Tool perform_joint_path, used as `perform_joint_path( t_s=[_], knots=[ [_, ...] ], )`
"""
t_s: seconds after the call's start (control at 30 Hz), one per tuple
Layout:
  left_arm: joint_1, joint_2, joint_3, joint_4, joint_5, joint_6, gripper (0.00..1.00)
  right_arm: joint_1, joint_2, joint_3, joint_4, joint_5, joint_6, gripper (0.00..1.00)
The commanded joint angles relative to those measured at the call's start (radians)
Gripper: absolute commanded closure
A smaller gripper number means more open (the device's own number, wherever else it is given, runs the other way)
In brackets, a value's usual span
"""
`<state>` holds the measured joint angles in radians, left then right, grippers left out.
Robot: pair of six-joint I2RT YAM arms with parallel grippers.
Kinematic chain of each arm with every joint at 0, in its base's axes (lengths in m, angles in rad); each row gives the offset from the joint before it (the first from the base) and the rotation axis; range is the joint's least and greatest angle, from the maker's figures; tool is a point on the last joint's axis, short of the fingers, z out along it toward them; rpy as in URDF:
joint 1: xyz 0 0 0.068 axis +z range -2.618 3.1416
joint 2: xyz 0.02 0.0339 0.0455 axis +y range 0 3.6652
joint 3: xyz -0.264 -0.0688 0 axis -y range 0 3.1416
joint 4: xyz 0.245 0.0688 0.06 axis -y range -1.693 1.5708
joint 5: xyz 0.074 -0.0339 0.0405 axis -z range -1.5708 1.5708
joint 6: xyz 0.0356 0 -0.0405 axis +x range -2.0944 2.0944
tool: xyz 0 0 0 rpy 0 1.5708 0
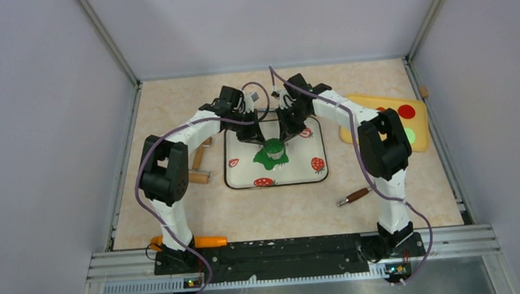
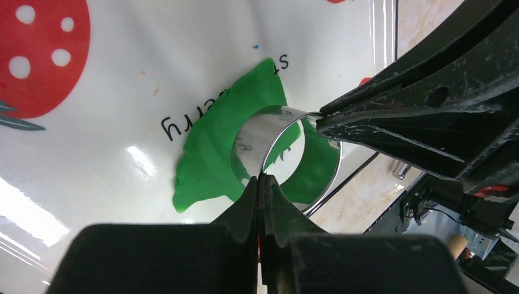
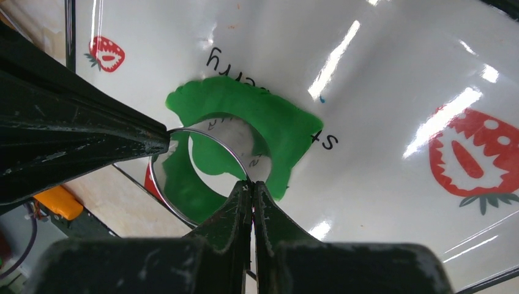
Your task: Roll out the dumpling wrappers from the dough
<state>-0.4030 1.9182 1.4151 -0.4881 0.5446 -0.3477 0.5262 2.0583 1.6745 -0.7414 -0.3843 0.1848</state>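
Note:
The dough (image 1: 272, 156) is a flattened irregular green sheet on the white strawberry mat (image 1: 315, 178). A metal round ring cutter (image 1: 272, 146) stands over it. My left gripper (image 1: 262, 137) and right gripper (image 1: 283, 136) are each shut on opposite sides of the cutter's rim. In the left wrist view my left gripper (image 2: 262, 177) pinches the cutter wall (image 2: 257, 138) above the dough (image 2: 214, 141). In the right wrist view my right gripper (image 3: 251, 182) pinches the cutter wall (image 3: 240, 136) over the dough (image 3: 278, 125). Some white mat shows inside the ring. No dark green wrappers are in view.
A yellow board (image 1: 419, 143) at the right holds a red disc (image 1: 407, 112) and a pale green disc (image 1: 408, 136). A wooden rolling pin (image 1: 200, 166) lies left of the mat. A brown-handled tool (image 1: 353, 196) and an orange tool (image 1: 202, 242) lie near the front.

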Motion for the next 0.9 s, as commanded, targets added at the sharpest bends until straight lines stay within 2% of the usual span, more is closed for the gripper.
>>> perform_joint_path(
  t_s=[0.0,0.87],
  knots=[
    [-0.010,0.003,-0.023,0.015,0.011,-0.001,1.00,0.030,-0.003,-0.002,0.041,-0.058,0.000,1.00],
    [-0.010,0.016,-0.038,0.018,-0.109,0.059,1.00,0.037,0.058,0.016,0.065,-0.038,-0.029,1.00]
  ],
)
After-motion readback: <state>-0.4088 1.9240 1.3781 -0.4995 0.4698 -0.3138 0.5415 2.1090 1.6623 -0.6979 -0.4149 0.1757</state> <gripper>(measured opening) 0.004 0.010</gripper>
